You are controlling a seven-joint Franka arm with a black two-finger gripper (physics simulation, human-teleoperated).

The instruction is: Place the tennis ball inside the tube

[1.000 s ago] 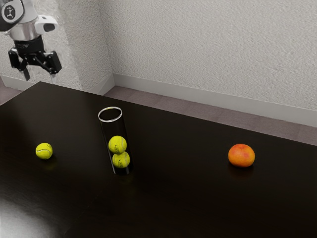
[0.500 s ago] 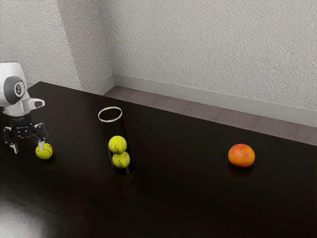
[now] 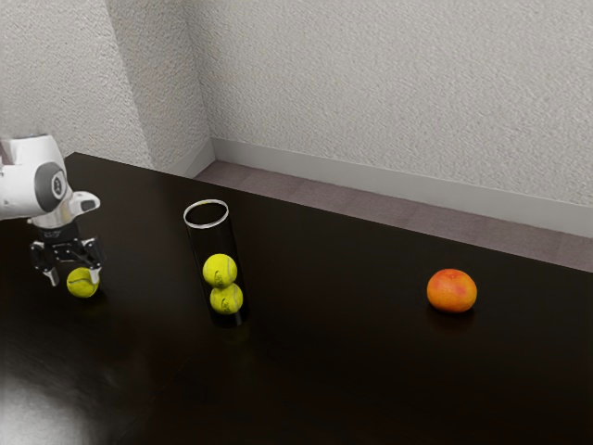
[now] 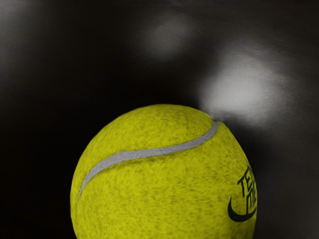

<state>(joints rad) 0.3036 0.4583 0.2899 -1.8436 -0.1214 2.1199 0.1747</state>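
In the exterior view, my gripper (image 3: 73,276) is low at the left, open, its fingertips apart at the loose yellow tennis ball (image 3: 82,288). One fingertip overlaps the ball's upper edge; a gap shows between the other and the ball. From the wrist view, the tennis ball (image 4: 164,184) looms large under my hand, with a pale seam and dark lettering. The clear tube (image 3: 212,243) stands upright with a white rim around its open top. Inside it, an upper ball (image 3: 220,271) rests on a lower ball (image 3: 226,299).
An orange fruit (image 3: 452,291) sits on the dark glossy table (image 3: 324,371), well toward the exterior view's right. The tube stands between the loose ball and the fruit. A pale wall (image 3: 389,93) rises behind the table.
My gripper has come down from high above the table's far corner to the loose ball, most recently shifting slightly toward the exterior view's right. Ball, tube and fruit have stayed put.
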